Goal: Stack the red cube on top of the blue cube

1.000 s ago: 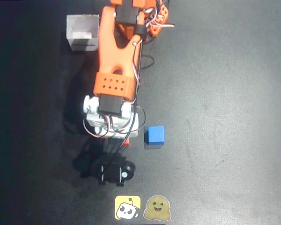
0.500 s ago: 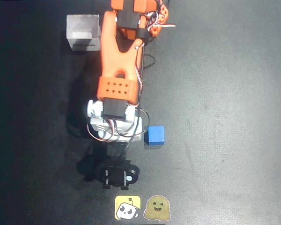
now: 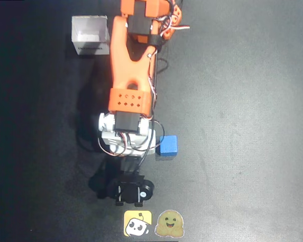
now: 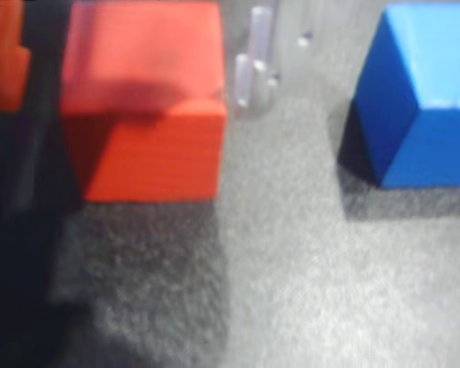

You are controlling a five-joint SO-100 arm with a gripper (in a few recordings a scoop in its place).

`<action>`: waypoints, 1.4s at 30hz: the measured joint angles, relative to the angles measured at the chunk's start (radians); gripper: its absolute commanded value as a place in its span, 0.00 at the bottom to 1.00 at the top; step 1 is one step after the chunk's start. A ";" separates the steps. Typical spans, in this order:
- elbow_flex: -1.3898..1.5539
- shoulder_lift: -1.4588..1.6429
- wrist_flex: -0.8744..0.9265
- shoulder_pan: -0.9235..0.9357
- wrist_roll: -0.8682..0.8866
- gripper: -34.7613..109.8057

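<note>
1. Red cube — in the wrist view it sits at about 10 o'clock, large and close, resting on the dark table, with a shadow across its top face. In the overhead view my arm covers it.
2. Blue cube — wrist view, 2 o'clock, on the table and apart from the red cube, with a bare strip of table between them. In the overhead view it lies just at 3 o'clock of my white wrist housing.
3. My gripper — low over the table beside the blue cube. Whether my fingers are spread or pressed together I cannot tell; an orange part at the wrist view's left edge sits next to the red cube, and contact is unclear.
4. Step in hand — as I judge it, closing in on the red cube for the grasp; nothing is stacked yet.
5. Next move calls for: fingers set either side of the red cube, a firm pinch, a lift clear of the table, then a short carry toward 3 o'clock and a square release on the blue cube.
6. White open box — overhead view, 11 o'clock, well apart.
</note>
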 measured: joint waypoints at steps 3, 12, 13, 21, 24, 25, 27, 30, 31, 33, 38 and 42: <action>0.028 -0.006 -0.026 0.000 0.000 0.39; 0.133 -0.006 -0.112 0.000 0.000 0.24; 0.135 -0.006 -0.112 0.000 0.000 0.24; 0.092 -0.008 -0.023 0.000 0.005 0.24; -0.014 -0.008 0.109 0.000 0.012 0.24; -0.054 -0.008 0.156 0.000 0.014 0.24; -0.135 -0.008 0.247 0.000 0.015 0.24; -0.198 -0.006 0.298 -0.011 0.020 0.24; -0.199 -0.003 0.305 -0.018 0.018 0.24; -0.199 0.003 0.319 -0.035 0.031 0.24; -0.199 0.014 0.319 -0.083 0.066 0.24; -0.199 0.014 0.322 -0.127 0.104 0.24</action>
